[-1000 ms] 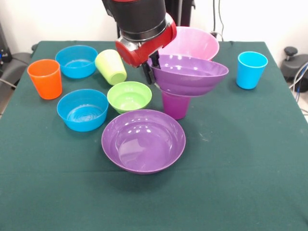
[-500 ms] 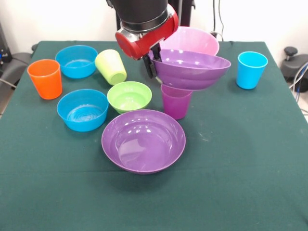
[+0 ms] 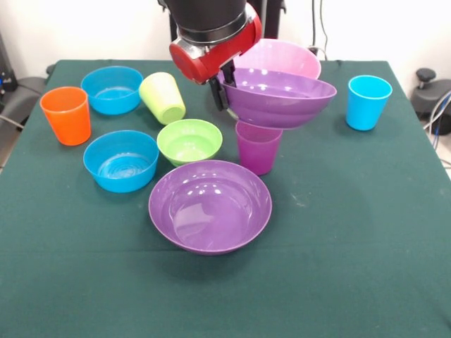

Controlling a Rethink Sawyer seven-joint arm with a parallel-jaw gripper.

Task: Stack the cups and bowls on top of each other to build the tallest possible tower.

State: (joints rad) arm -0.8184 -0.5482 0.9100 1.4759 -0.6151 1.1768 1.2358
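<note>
The hand [image 3: 224, 95] had a wide purple bowl [image 3: 278, 98] pinched by its left rim, closed on the edge, and held it tilted just above the purple cup [image 3: 257, 146]. Whether the bowl's base touched the cup's rim could not be told from this angle; it looked right at it, the bowl leaning down to the right. So the tower looked barely begun: one cup standing on the green bench [image 3: 352, 232], with its first bowl poised over it and not yet let go.

Everything else waited. The second wide purple bowl [image 3: 210, 205] sat empty at the near middle of the bench, just in front of the cup. The small green bowl [image 3: 189, 141] stood just left of the cup, and a small blue bowl [image 3: 121, 160] further left. Behind that, at the far left, was the other blue bowl [image 3: 112, 89], with the orange cup [image 3: 66, 115] upright beside it. The lime green cup [image 3: 163, 97] lay tipped over between the far blue bowl and the arm. The big pink bowl [image 3: 278, 60] sat behind the held bowl, partly hidden by it, and the light blue cup [image 3: 367, 102] stood alone at the far right.

By that count, nearly the whole job lay ahead: three cups and five bowls untouched, and the fallen lime cup would probably need righting first.
</note>
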